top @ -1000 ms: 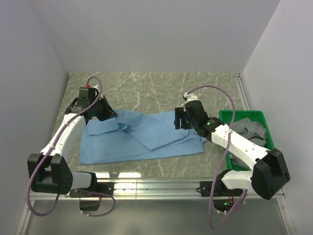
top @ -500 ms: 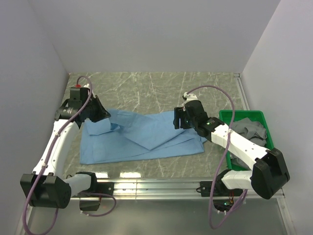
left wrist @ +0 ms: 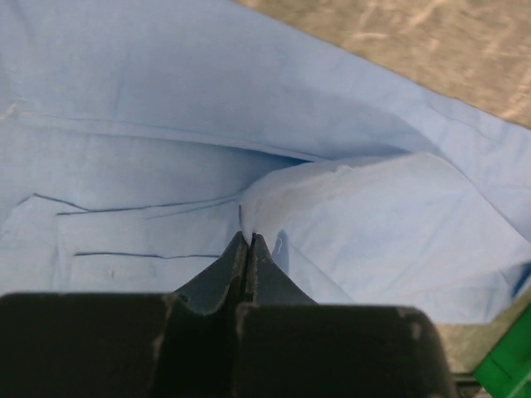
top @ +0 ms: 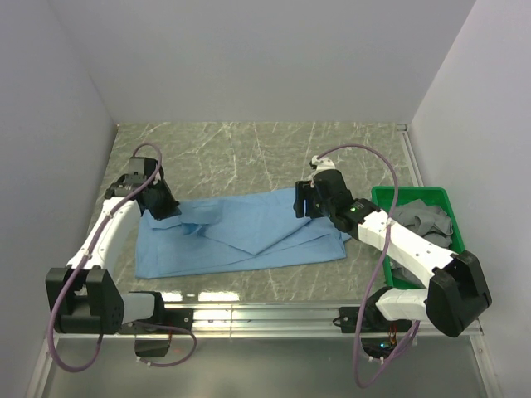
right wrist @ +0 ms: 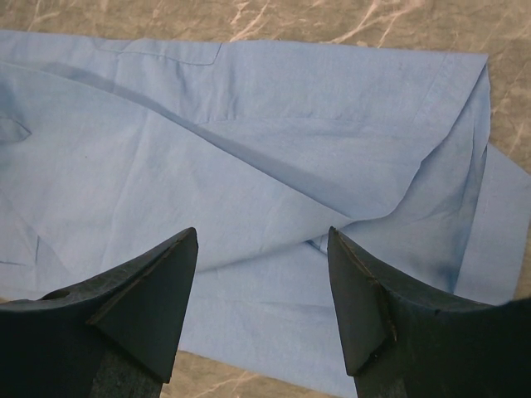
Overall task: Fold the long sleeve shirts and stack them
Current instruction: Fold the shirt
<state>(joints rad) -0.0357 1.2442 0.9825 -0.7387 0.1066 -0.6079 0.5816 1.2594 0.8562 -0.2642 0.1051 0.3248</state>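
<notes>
Top external view showed the left fingers (top: pixel 164 204) at the 10 o'clock corner of the light blue shirt (top: pixel 249 236), which lay spread, with one flap turned over, across the middle of the tabletop (top: pixel 249 149). Seen from the left wrist, those fingers were clenched tight, and a small ridge of cloth rose into their tips, so they appeared to be pinching a fold of the shirt. Further right, at the shirt's 2 o'clock edge, the right fingers (right wrist: pixel 153 290) stood spread wide above the cloth, grasping nothing. At 3 o'clock on the tabletop sat a green bin (top: pixel 390 196) with grey cloth (top: pixel 423 220) heaped in it.

The shirt looked thin, light and limp: it would likely sag, crease and drag on the smooth surface. Corners, hems or shoulder seams seemed the better holds, pinched through every layer, rather than mid-panel.
</notes>
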